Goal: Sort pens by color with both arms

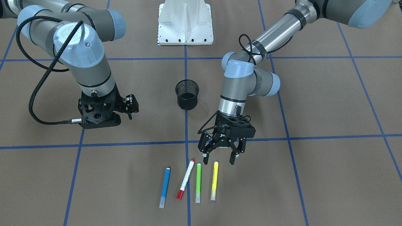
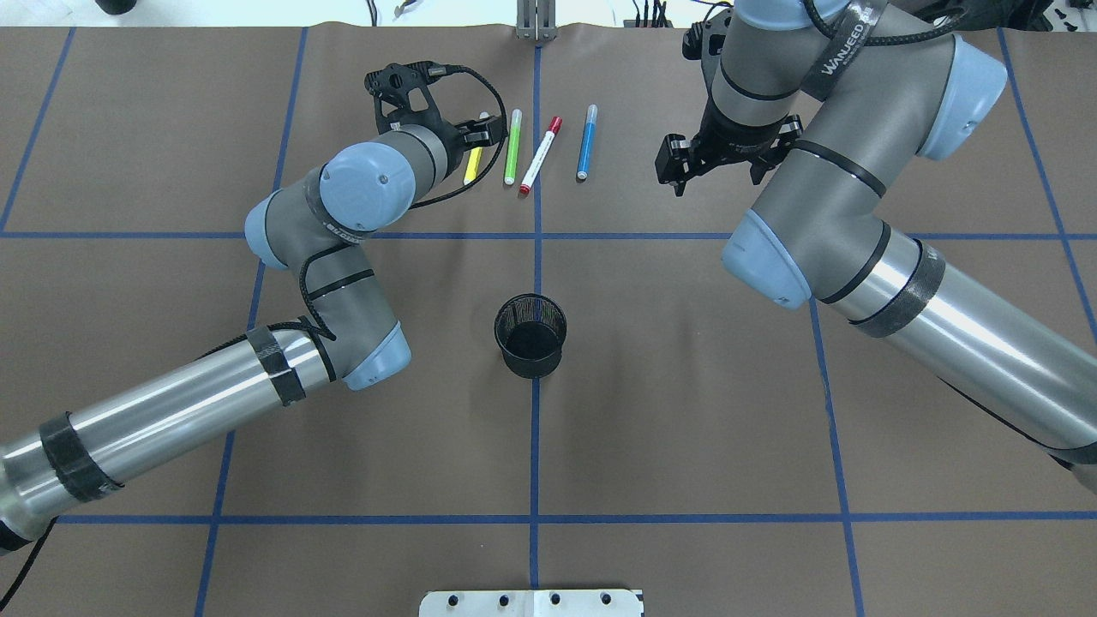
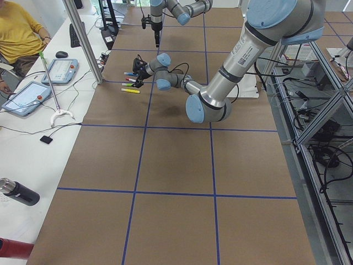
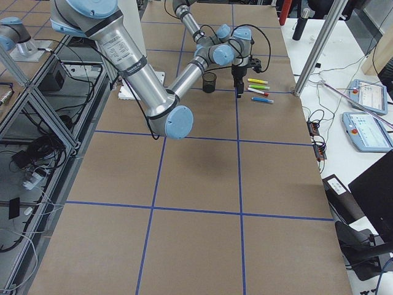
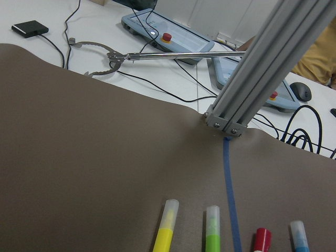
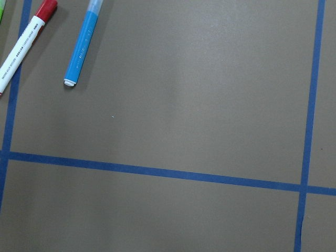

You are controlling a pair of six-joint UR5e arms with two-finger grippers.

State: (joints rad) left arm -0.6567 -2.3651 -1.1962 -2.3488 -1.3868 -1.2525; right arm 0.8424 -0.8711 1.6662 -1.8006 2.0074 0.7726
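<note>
Left tool [image 1: 219,160] is hanging with jaws spread, just robot-side of the yellow pen [image 1: 214,181]. Blue pen [image 1: 165,187], red-capped pen [image 1: 186,179] and green pen [image 1: 198,183] are lying alongside it on the desk [image 1: 314,175]. Right tool [image 1: 129,108] is hovering well apart. Cup [image 1: 187,94] is standing between the arms.

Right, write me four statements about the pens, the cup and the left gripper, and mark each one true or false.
1. The mesh cup stands upright with no pen in it. True.
2. The left gripper grips the yellow pen. False: its jaws stand open over one end of that pen and hold nothing.
3. The green pen lies between the yellow pen and the red-capped pen. True.
4. The blue pen lies right next to the yellow pen. False: the two are at opposite ends of the row.
</note>
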